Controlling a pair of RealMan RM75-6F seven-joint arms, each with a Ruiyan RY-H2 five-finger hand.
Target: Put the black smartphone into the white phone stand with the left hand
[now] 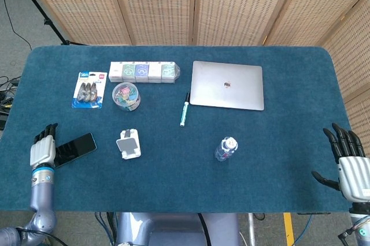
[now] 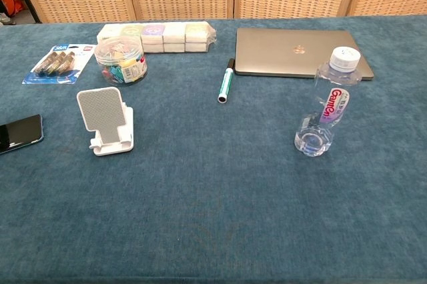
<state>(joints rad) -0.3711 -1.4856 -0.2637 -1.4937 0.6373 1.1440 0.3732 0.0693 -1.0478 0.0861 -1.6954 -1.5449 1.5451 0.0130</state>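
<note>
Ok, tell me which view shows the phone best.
The head view. There most of the phone shows, lying at the left hand's fingers, left of the stand. The chest view cuts the phone off at the picture's left edge and shows no hand at all.

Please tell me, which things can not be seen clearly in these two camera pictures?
- Whether the left hand grips the black smartphone: head view, the hand covers the phone's near end.
- Left hand in the chest view: outside the left edge; the phone is cut off there too.
- Right hand: only in the head view, at the corner; absent from the chest view.
- Lettering on the small boxes: too small in both.
</note>
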